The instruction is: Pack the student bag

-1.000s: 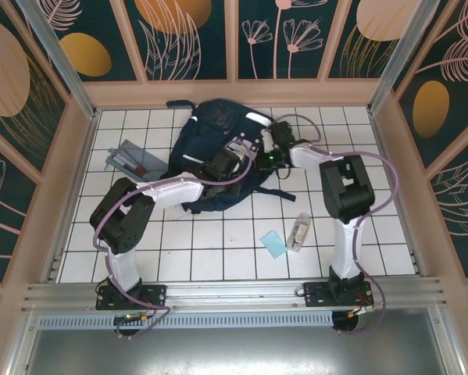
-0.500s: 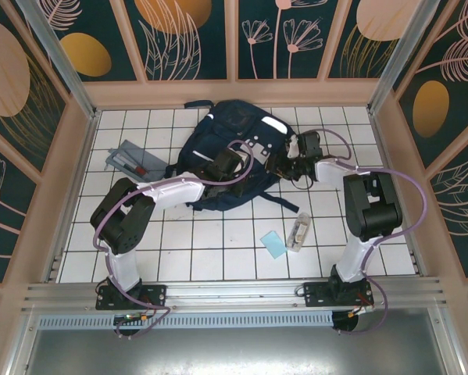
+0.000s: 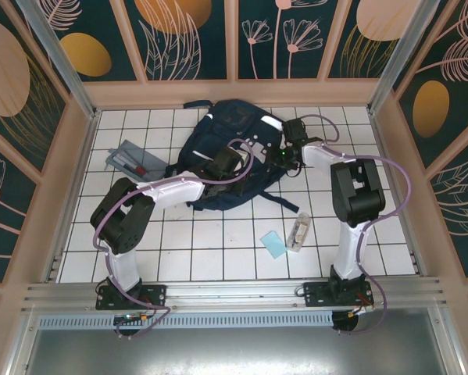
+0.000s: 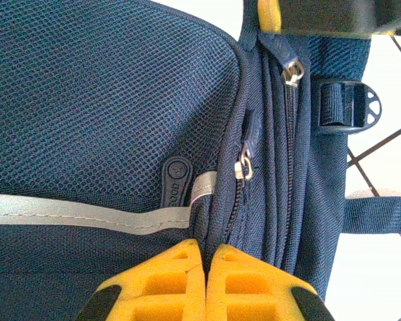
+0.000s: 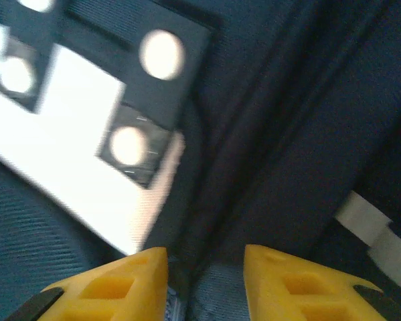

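The student bag [image 3: 232, 125], a navy backpack, lies at the back middle of the tiled table. My left gripper [image 3: 222, 167] rests on its near side. In the left wrist view its yellow fingers [image 4: 187, 281] are shut on a fold of the bag [image 4: 106, 100] beside a zipper pull [image 4: 244, 167] and a reflective stripe [image 4: 66, 214]. My right gripper [image 3: 284, 154] is at the bag's right side. It stands open [image 5: 205, 257] over dark fabric next to the grey-white patch [image 5: 73, 174]; that view is blurred.
A flat grey pouch [image 3: 129, 159] lies at the back left. A light blue card [image 3: 273, 244] and a clear case [image 3: 298, 232] lie on the tiles right of centre, in front of the bag. A dark strap [image 3: 284, 203] trails from the bag toward them.
The bag has shifted to the right and turned. The right arm swung out to the right, then came back in to the bag's right side. The left gripper kept its hold.
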### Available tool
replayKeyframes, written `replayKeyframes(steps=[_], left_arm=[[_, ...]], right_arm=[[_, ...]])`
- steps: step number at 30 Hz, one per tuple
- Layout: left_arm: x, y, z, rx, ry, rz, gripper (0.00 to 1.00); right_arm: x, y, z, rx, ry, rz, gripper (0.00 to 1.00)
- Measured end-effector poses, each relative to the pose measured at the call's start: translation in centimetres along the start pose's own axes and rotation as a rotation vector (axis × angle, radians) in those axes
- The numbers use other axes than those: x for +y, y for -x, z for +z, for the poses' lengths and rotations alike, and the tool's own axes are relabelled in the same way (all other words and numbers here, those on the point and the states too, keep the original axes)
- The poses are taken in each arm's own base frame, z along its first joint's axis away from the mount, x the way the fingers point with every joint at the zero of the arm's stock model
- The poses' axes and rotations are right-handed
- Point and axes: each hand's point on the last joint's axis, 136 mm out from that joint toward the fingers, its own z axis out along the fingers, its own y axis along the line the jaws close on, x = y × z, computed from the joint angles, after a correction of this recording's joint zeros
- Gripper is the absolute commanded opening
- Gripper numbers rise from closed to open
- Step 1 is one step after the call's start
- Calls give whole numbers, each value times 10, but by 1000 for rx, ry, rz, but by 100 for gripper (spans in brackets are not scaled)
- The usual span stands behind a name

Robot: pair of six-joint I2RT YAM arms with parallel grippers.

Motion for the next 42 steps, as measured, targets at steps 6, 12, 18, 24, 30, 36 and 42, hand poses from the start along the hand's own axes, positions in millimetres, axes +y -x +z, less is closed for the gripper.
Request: replayKeyframes(steps=[6, 12, 18, 24, 30, 36, 42], left_arm=[[0, 2, 2, -5, -12, -21, 0], [-1, 4, 2, -15, -16, -30, 0], [0, 6, 3, -21, -21, -43, 0], [-1, 1, 5, -18, -42, -63, 0], [-2, 1, 7, -21, -58, -77, 0], [-2, 1, 10, -16, -63, -83, 0], [-6, 3, 19, 11, -65, -102, 0]], right_arm=[[3, 4, 8, 7, -30, -8, 28], [4, 8, 15, 19, -29, 13, 33], [6, 20, 14, 32, 12, 75, 36], [14, 32, 13, 18, 55, 127, 31], [12, 29, 27, 37, 55, 145, 18], [14, 32, 27, 18, 63, 151, 0], [13, 33, 10, -50, 73, 134, 0]])
